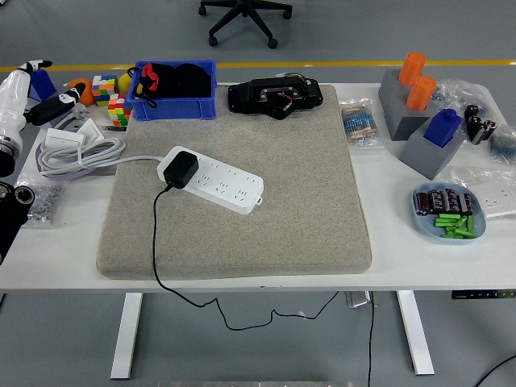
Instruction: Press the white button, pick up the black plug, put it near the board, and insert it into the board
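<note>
This looks like a robotics lab or a test workshop. A white table (242,270) with metal legs stands on a grey floor (339,32) with a yellow line (322,63), and an office chair (244,18) stands behind it. On the table there is a grey mat (266,218), a blue bin (174,101), colour cubes (109,97), grey blocks (419,129) with orange cylinders (415,79) and a dish (448,214) of small parts.

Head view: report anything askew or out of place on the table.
The white power strip lies diagonally on the grey felt mat. The black plug is already seated in its left end, its black cord trailing over the table's near edge.
</note>
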You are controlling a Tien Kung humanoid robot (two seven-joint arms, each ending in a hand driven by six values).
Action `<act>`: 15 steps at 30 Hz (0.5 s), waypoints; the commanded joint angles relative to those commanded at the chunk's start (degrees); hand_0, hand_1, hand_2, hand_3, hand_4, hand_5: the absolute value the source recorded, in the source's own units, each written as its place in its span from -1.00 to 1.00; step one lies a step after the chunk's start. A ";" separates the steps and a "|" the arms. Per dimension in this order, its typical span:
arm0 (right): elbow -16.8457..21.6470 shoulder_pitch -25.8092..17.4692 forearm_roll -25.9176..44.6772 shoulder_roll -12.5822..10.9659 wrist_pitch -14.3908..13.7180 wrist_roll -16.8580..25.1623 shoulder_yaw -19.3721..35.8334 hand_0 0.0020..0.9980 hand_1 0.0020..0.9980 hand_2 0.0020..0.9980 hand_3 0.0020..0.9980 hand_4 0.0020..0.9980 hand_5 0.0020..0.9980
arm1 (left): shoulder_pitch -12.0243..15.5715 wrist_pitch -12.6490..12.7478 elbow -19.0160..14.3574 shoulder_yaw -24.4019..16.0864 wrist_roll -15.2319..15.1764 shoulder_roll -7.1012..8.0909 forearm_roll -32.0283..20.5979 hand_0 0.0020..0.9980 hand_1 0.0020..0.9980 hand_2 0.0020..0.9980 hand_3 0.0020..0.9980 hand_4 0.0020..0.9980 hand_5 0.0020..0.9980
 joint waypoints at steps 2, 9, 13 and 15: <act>0.00 0.04 0.12 -0.10 0.33 -0.15 -0.17 0.56 0.43 0.44 0.40 0.68 0.14 | -0.06 0.31 0.07 0.03 -0.76 0.04 -0.12 0.98 0.94 0.85 0.72 0.67 0.30; 0.02 0.11 -0.04 -0.08 0.32 -0.42 0.07 0.55 0.42 0.42 0.39 0.66 0.13 | -0.12 0.73 0.09 -0.09 -1.35 0.04 -0.26 0.88 0.89 0.83 0.69 0.67 0.29; 0.15 0.18 -0.73 0.03 0.03 -1.24 0.00 0.55 0.42 0.42 0.38 0.65 0.12 | -0.11 1.93 -0.07 0.05 -3.52 0.08 -1.86 0.89 0.89 0.82 0.68 0.68 0.29; 0.19 0.18 -0.72 0.04 0.23 -1.56 -0.10 0.55 0.42 0.42 0.38 0.65 0.12 | -0.19 2.20 -0.22 0.09 -3.81 0.05 -2.00 0.89 0.89 0.82 0.68 0.68 0.29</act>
